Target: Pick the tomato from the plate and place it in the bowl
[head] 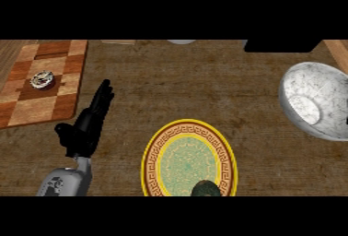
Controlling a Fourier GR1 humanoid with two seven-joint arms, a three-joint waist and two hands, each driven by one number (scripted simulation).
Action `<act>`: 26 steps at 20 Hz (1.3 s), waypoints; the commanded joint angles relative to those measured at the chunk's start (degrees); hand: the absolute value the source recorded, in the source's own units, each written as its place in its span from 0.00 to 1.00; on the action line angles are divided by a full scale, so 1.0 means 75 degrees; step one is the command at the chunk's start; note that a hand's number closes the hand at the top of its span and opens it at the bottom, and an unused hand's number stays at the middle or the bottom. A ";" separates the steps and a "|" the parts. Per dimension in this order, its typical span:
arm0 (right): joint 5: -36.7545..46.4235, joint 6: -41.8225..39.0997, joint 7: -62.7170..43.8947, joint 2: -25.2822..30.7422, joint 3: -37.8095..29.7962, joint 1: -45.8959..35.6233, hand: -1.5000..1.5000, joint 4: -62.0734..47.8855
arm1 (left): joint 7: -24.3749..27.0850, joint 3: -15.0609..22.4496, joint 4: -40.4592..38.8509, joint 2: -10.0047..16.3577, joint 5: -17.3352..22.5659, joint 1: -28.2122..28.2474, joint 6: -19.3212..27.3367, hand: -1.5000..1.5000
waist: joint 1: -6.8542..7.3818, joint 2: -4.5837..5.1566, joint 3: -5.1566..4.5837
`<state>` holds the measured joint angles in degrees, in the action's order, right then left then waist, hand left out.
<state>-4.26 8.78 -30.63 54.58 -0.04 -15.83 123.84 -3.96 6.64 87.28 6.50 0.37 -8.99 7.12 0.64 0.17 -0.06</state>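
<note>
board [39,100], left hand [85,131] — left of plate [151,161]

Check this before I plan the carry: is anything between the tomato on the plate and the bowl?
Nothing visible does. An avocado sits at the plate's near edge; only bare counter lies between the plate and the bowl at right.
</note>
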 commanded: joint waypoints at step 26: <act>0.2551 -0.1642 0.6036 -0.1742 0.0033 -0.1963 0.00 -1.0132 | -0.0014 -0.0226 -0.0193 -0.0200 -0.0208 -0.0242 -0.0092 0.50 | 0.0045 0.0043 0.0018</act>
<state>16.60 1.19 8.89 42.48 0.95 -29.54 55.76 -4.15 5.44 88.14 5.61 -0.42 -8.67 5.56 1.24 0.43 0.06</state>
